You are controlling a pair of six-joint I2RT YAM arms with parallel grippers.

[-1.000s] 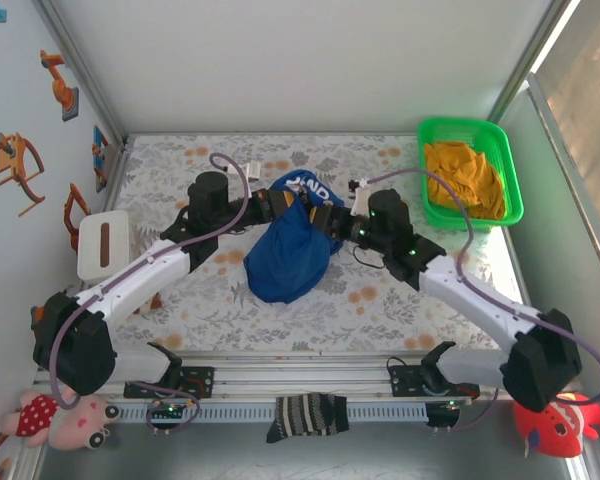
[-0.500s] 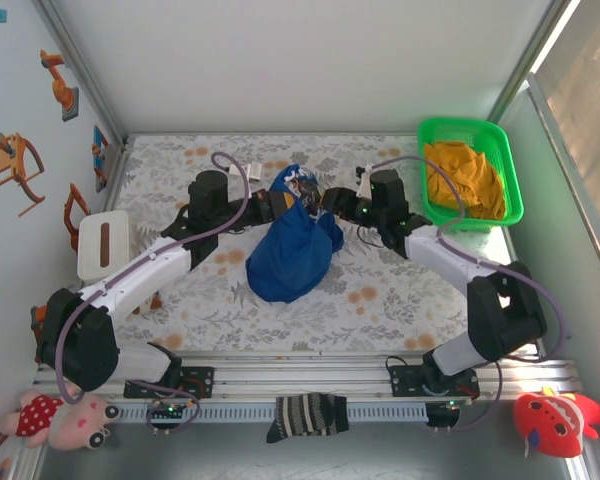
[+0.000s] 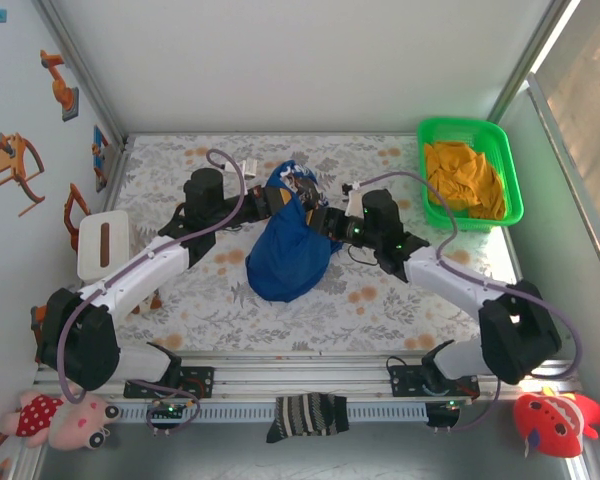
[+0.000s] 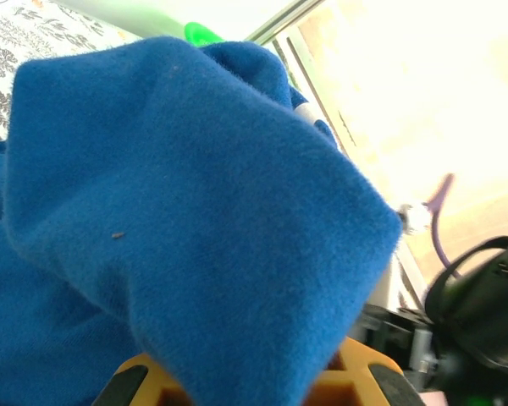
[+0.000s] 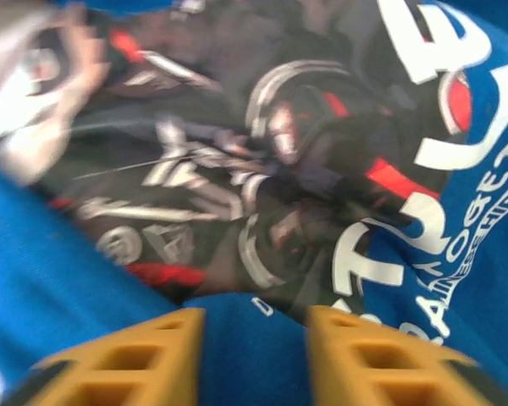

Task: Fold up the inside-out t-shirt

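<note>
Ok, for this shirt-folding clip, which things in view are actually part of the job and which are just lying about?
Part of the job:
inside-out t-shirt
left gripper and right gripper, both at the shirt's raised end

Just lying about:
green basket holding the orange cloth
striped sock
white slotted box
pink plush toy
red plush toy

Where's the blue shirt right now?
Top view: the t-shirt is bunched mid-table between the left hand and right hand, left of the green basket.
</note>
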